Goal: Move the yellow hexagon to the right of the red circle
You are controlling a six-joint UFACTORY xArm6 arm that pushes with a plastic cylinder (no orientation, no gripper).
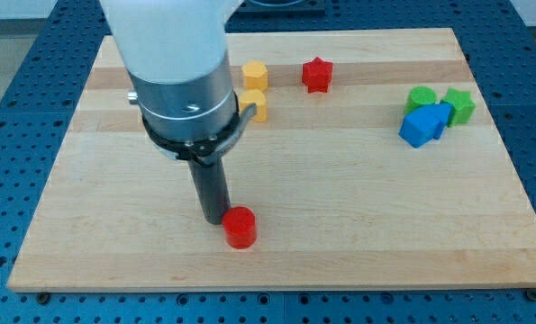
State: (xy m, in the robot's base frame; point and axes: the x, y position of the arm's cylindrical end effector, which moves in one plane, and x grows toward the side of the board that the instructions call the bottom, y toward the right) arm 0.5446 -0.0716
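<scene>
My tip (215,219) stands on the wooden worktop (340,216) in the near part, a little left of the middle. It is just beside the red circle (240,227), at that block's far-left edge; I cannot tell if the two touch. This arm has no claw, only the dark rod, so there is no open or closed state to tell.

The yellow hexagon (254,75) sits in the far part of the worktop, well apart from the red circle and a little to the right of the arm's grey body. A second yellow block (256,104) lies just on its near side, partly hidden by the arm, so its shape is not clear. A red star (317,74) is to the right of the hexagon.

At the far right a blue block (423,125), a green block (421,97) and a green star (459,104) are crowded together.
</scene>
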